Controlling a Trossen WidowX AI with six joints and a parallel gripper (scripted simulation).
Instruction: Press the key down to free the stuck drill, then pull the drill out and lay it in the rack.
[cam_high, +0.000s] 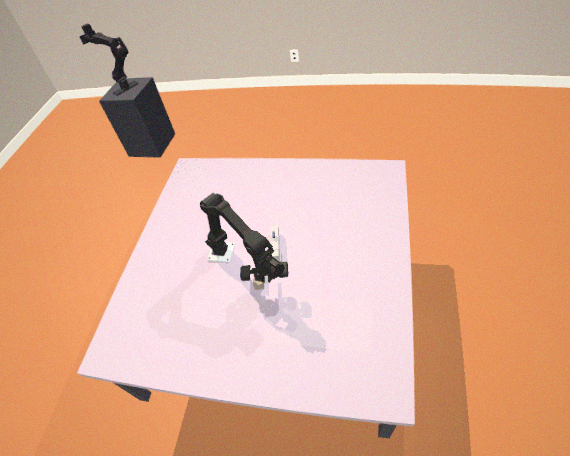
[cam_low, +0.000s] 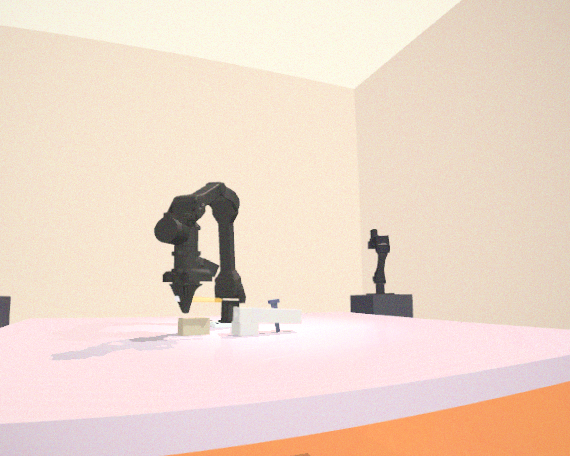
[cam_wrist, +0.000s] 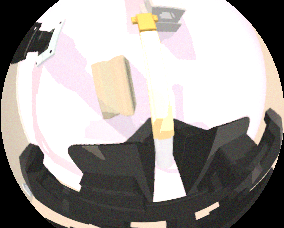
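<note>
The drill (cam_low: 207, 300) (cam_wrist: 152, 70) is a pale rod with yellow bands and a yellow collar. My gripper (cam_low: 185, 311) (cam_wrist: 164, 131) is shut on its near end and holds it roughly level above the table. Its far end points toward the white holder (cam_low: 245, 322) (cam_high: 276, 251) (cam_wrist: 172, 14) and looks raised above the holder's top; any contact is unclear. The blue key (cam_low: 273, 303) (cam_high: 273, 234) stands upright through the holder's arm, its head above and its lower end showing below. A tan block (cam_low: 194, 326) (cam_wrist: 114, 87) (cam_high: 258, 285), perhaps the rack, sits on the table beside the drill, under it in height.
The table (cam_high: 350, 350) (cam_low: 350, 370) carries my arm's white base plate (cam_high: 215, 258) (cam_wrist: 49, 45), to the left of the holder in the top view. A second arm (cam_high: 119, 52) (cam_low: 381, 260) stands on a dark pedestal (cam_high: 137, 120) (cam_low: 392, 306) away from the table.
</note>
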